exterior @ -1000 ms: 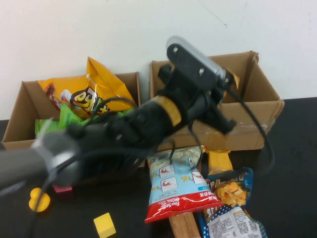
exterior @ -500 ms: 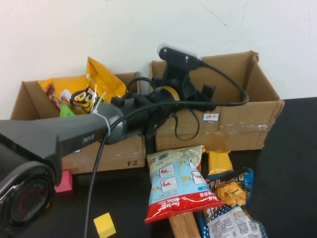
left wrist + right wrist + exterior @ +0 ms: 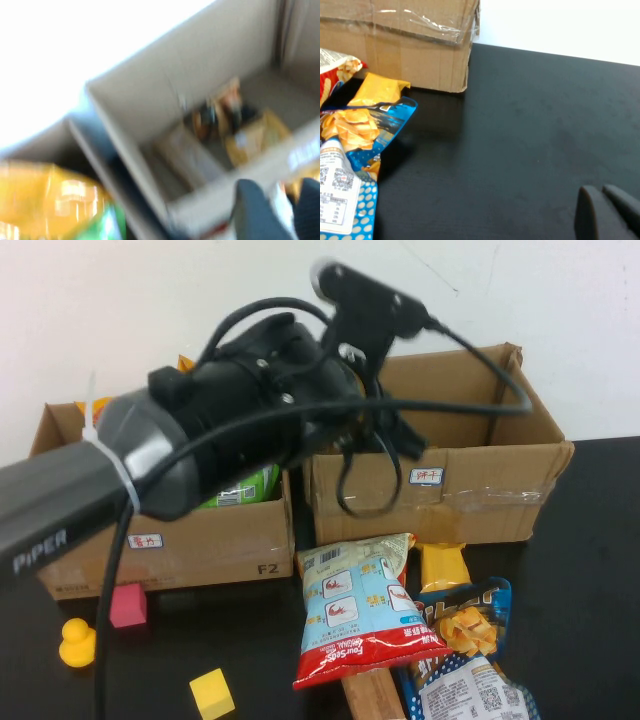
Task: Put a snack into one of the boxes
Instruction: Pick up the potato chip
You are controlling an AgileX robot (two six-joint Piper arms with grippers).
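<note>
- Right claw (image 3: 607, 212) is seen low over bare black bench (image 3: 530, 130), fingers pressed together, nothing held.
- Snack bags (image 3: 365, 610) lie before the right box (image 3: 500, 490).
- Left claw (image 3: 272, 212) is raised over that box's near wall; its finger state cannot be told.

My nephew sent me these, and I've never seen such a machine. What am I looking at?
It is a two-armed table robot. One picture looks down from a raised camera, and the other two come from a camera on each wrist. The left gripper hangs over the right cardboard box, beside the left box. Whether it holds anything is unclear. The right gripper hovers over the black table, jaws shut and empty. A snack bag, pink cube, yellow cube and toy duck lie in front.
</note>
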